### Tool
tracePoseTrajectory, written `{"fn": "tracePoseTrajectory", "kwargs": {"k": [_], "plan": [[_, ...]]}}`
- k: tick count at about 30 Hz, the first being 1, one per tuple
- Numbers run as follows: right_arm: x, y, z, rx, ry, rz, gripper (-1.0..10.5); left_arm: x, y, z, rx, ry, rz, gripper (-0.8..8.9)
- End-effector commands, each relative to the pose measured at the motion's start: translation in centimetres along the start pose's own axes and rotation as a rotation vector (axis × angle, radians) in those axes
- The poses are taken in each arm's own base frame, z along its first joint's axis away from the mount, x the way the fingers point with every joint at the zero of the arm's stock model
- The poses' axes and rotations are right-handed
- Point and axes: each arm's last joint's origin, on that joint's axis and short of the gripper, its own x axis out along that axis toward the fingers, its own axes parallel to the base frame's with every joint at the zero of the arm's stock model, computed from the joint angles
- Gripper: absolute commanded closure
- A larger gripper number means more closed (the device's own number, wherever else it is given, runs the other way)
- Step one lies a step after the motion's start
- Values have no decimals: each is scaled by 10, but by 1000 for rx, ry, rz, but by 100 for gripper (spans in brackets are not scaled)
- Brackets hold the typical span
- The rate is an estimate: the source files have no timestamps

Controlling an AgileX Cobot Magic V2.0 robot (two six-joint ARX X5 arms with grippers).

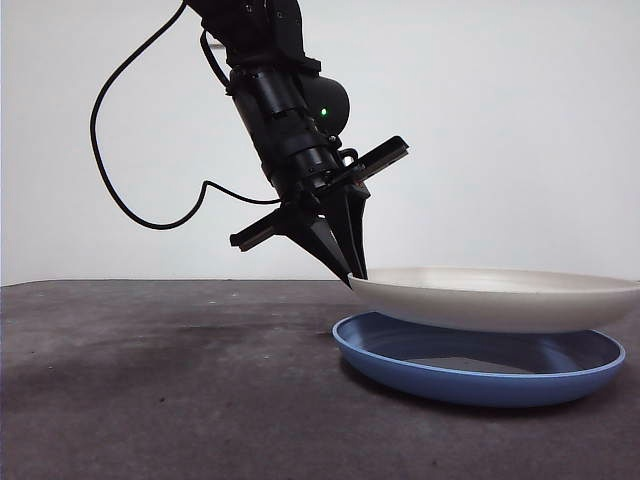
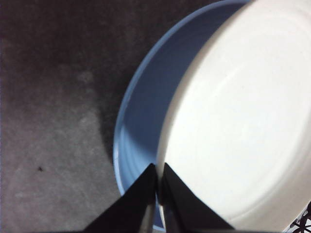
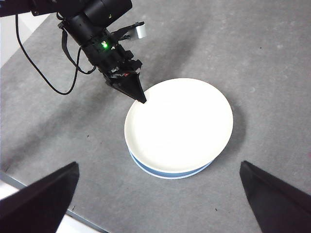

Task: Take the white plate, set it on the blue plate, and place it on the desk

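Note:
The cream-white plate [image 1: 495, 297] sits over the blue plate [image 1: 480, 370], tilted, with its gripped edge raised. My left gripper [image 1: 350, 275] is shut on the white plate's rim at its left edge in the front view. The left wrist view shows the jaws pinching the rim of the white plate [image 2: 243, 121], with the blue plate [image 2: 141, 116] beneath and beside it. In the right wrist view the white plate [image 3: 180, 124] covers most of the blue plate [image 3: 165, 172] and the left gripper [image 3: 142, 100] touches its rim. My right gripper [image 3: 160, 204] is open, high above the dark desk [image 1: 150, 380].
The left arm's black cable [image 1: 120, 200] hangs in a loop behind it. The desk's edge [image 3: 29, 187] shows near the right gripper's jaw in the right wrist view. Bare desk surface [image 3: 272, 73] lies around the plates.

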Motion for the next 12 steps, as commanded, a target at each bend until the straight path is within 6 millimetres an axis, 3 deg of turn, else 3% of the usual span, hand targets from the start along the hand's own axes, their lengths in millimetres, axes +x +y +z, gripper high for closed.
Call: {"fn": "tracePoseTrajectory", "kwargs": {"k": [1,12], "plan": [[-3,2,3,-23,-15,8,295,6,-1,5,11,1,3,799],[-3,2,3,-30,-15,8,295,10,-2,5,21,1,32,799]]}}
